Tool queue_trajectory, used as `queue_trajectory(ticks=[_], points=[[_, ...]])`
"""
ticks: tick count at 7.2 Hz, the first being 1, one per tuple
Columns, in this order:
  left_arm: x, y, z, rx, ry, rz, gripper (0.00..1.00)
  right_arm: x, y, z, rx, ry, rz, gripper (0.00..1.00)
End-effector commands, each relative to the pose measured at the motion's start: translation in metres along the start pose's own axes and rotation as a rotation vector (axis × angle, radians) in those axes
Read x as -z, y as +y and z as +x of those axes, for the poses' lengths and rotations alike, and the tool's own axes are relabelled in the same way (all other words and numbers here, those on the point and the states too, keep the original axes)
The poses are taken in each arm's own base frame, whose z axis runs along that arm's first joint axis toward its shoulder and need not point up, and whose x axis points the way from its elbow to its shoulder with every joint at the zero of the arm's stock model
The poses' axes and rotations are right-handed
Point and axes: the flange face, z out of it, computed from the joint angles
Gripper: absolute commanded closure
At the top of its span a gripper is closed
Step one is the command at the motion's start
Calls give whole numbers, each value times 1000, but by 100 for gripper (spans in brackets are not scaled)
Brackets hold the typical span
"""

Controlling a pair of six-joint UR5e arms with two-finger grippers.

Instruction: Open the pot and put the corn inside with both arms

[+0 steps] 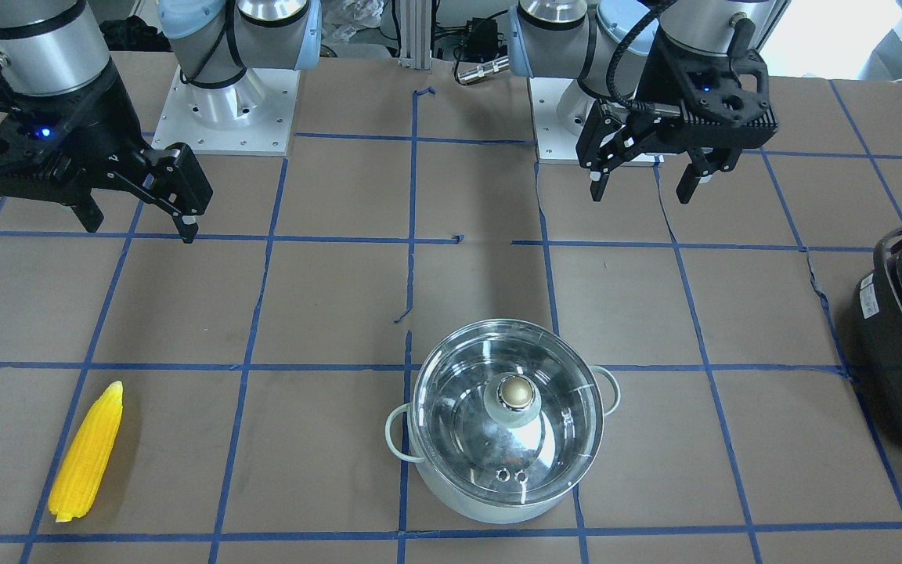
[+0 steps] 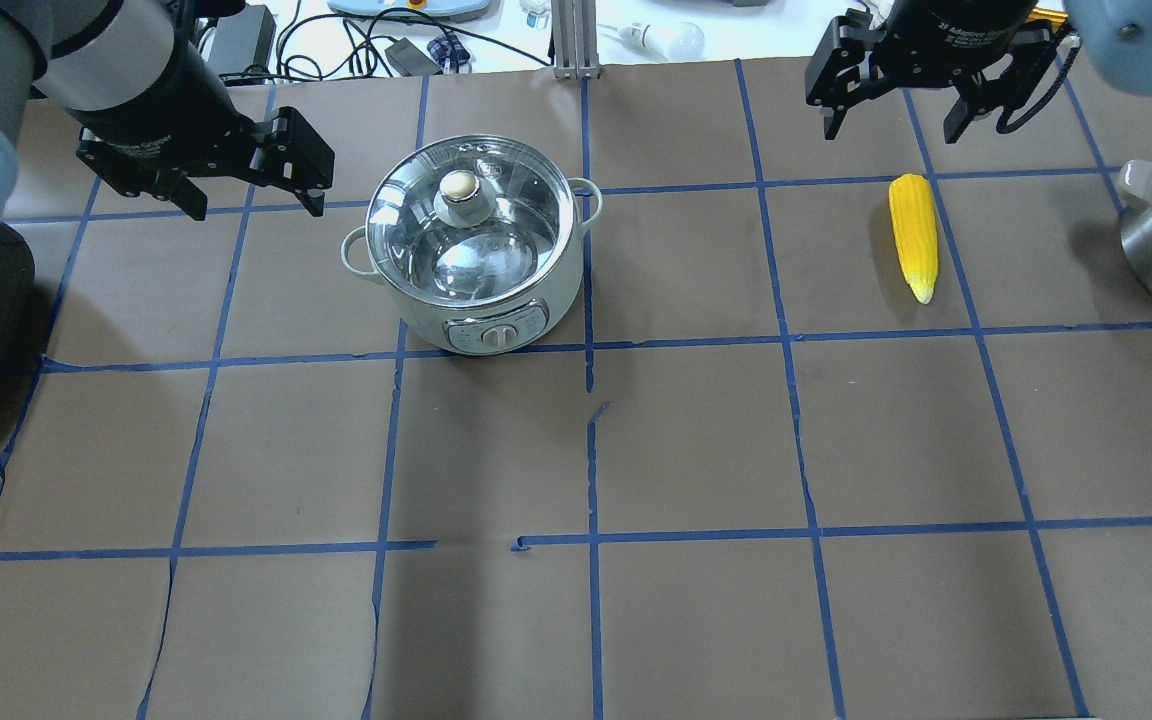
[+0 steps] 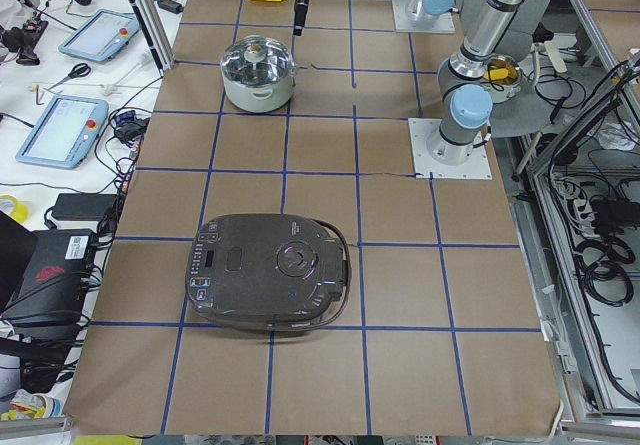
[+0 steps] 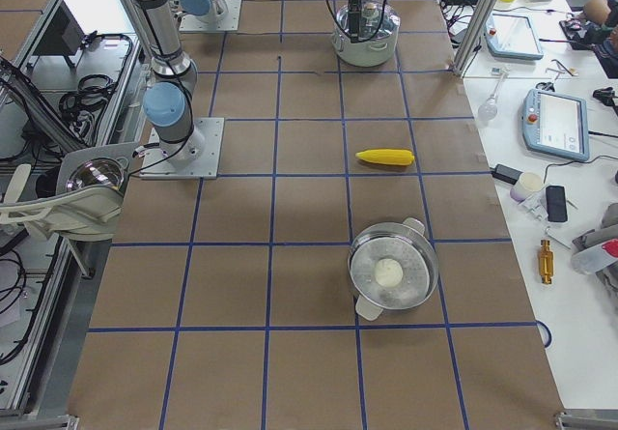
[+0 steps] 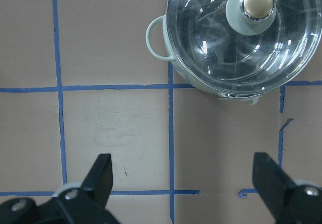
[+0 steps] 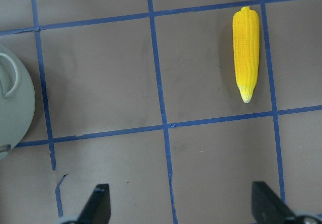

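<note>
The pot [image 2: 481,325], mint-green outside with two loop handles, stands on the table with its glass lid [image 2: 471,225] and gold knob [image 1: 515,394] on. My left gripper [image 2: 258,205] is open and empty, beside the pot and above the table; in the left wrist view [image 5: 182,173] the lid [image 5: 241,38] lies ahead of it to the right. The yellow corn [image 2: 914,235] lies flat on the table. My right gripper [image 2: 888,133] is open and empty, above the table near the corn's pointed end; the corn [image 6: 245,55] shows ahead of it in the right wrist view.
A black appliance with a handle [image 3: 270,285] lies on the robot's left end of the table. A second steel pot [image 4: 391,271] without a lid stands on the robot's right end, beyond the corn. Blue tape lines cross the brown table cover [image 2: 696,440].
</note>
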Motion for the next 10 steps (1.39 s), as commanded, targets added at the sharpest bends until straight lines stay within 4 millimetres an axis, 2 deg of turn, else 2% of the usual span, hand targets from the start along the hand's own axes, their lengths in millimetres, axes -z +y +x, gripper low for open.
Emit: queue_trajectory(ticks=[1,4,5,6,10], points=[[-3,1,0,0,-2,-5,0,0,0,0,0,0,0,0],[-5,0,-1,1,-3,-9,0,0,0,0,0,0,0,0],[-8,-13,-2,20,5,12,0,0,0,0,0,-1,0,0],[-4,-18,-2,15,-2,29,0,0,0,0,0,0,0,0],[-2,-10,-1,14,4,-3,0,0,0,0,0,0,0,0]])
